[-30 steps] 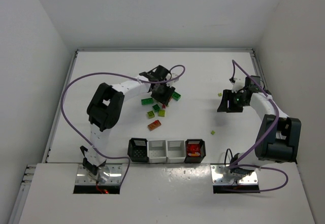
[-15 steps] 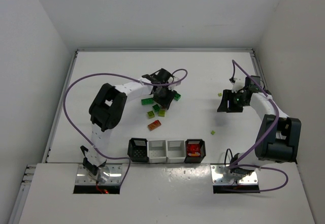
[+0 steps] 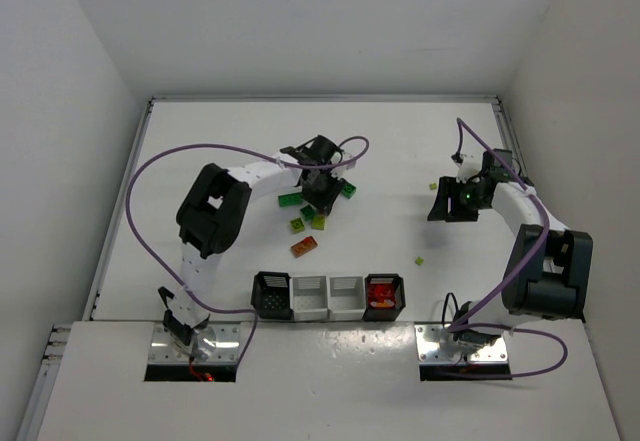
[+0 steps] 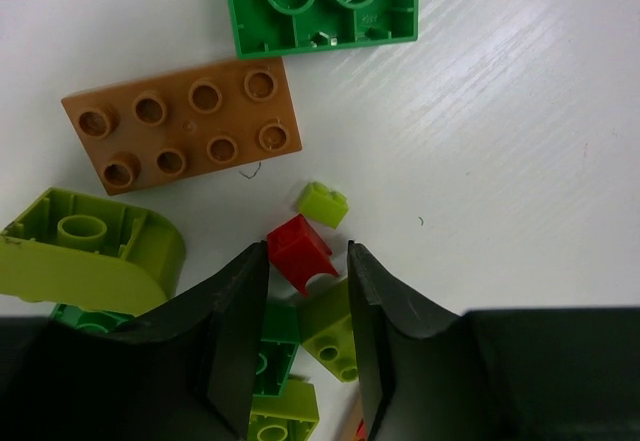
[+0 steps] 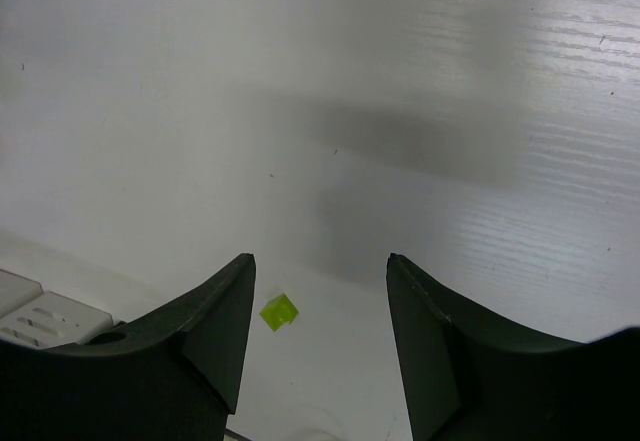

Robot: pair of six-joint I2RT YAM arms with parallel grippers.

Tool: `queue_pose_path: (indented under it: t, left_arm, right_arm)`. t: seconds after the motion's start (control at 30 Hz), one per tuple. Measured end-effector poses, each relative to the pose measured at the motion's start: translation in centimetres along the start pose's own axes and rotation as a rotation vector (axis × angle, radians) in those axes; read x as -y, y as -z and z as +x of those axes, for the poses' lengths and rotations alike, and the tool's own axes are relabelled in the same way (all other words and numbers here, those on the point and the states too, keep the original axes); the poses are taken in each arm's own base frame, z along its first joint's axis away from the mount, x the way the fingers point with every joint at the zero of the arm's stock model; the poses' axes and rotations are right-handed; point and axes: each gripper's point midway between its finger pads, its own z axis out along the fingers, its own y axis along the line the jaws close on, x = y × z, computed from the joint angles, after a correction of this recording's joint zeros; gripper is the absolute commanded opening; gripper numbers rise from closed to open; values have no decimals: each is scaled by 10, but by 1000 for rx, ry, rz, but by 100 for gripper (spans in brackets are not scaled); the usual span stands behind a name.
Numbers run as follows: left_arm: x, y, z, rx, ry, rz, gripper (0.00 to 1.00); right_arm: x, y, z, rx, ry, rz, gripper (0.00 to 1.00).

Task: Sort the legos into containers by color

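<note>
My left gripper [image 3: 318, 194] is low over the lego pile, and its jaws stand narrowly open on either side of a small red brick [image 4: 298, 251]. Around it lie an orange-brown brick [image 4: 180, 139], a dark green brick [image 4: 320, 1], a curved yellow-green piece [image 4: 95, 251] and a tiny yellow-green piece [image 4: 324, 204]. My right gripper [image 5: 320, 261] is open and empty over the table at the right [image 3: 447, 204], with a tiny yellow-green piece [image 5: 279, 312] near its left finger. The four containers stand in a row: black [image 3: 272, 294], white [image 3: 309, 297], white [image 3: 346, 297], and black [image 3: 384, 295] holding red pieces.
More loose bricks lie near the pile: green [image 3: 289, 199], green [image 3: 347, 189], yellow-green [image 3: 298, 224] and orange-brown [image 3: 304, 246]. Another tiny yellow-green piece [image 3: 419, 259] lies right of the bins. Purple cables loop over both arms. White walls enclose the table.
My left gripper has shifted slightly toward the near side and lower onto the pile. The right arm has not moved.
</note>
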Motion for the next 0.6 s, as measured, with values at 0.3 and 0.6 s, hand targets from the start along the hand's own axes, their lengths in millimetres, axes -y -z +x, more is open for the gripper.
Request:
queue_pose_path:
  t: [0.3, 0.6]
  left_arm:
    - [-1, -4, -9, 18, -8, 1, 30]
    - [-2, 1, 1, 18, -31, -6, 15]
  right_arm:
    - [0, 0, 0, 0, 3, 0, 56]
    - [0, 0, 0, -1, 3, 0, 56]
